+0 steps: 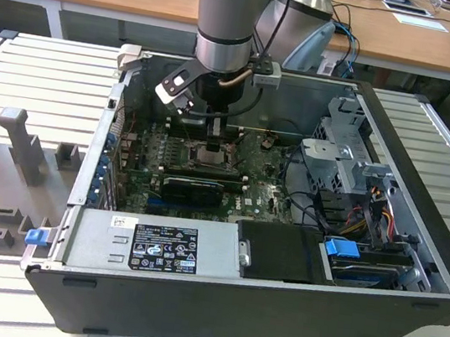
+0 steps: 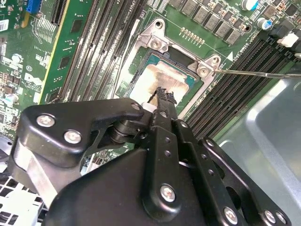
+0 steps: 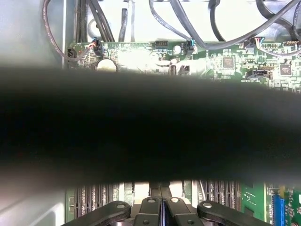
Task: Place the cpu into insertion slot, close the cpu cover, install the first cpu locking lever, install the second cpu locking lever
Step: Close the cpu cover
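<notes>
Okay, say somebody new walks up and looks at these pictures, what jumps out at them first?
The big robot arm reaching down into the open computer case, in the middle of the exterior view. In the second wrist view, the black gripper, fingers shut, has its tip right over the silvery cpu, framed by the metal socket frame.

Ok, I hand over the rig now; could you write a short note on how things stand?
Gripper: jaws shut, empty as far as I see, tips right above the cpu.
Cpu: lying flat in the insertion slot, so placing is done.
Cpu cover: cannot tell if it is down.
One thin lever sticks out to the side, seemingly unlatched.
Left: confirm cover, both levers.
</notes>
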You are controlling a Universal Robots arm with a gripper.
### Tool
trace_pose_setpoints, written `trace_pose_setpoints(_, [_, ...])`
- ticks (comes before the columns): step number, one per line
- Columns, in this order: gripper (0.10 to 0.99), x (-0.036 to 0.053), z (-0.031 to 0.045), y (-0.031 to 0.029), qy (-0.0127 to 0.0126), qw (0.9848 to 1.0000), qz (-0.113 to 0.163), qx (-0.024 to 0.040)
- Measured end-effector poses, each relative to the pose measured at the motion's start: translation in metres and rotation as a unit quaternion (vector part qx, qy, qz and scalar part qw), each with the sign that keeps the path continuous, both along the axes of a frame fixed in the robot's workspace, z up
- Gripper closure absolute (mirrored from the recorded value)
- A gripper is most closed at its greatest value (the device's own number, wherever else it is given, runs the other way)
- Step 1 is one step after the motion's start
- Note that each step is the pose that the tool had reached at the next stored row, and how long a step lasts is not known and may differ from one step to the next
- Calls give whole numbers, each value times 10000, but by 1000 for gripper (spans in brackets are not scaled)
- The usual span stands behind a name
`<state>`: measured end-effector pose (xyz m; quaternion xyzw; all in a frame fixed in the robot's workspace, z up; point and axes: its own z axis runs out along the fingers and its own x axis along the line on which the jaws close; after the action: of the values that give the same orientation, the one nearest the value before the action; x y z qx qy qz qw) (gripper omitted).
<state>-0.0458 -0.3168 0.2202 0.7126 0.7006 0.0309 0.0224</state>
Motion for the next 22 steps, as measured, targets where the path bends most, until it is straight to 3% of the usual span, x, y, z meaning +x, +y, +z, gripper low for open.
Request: trace_pose_setpoints(22, [980,0,63,0,1,10000,-5,-1])
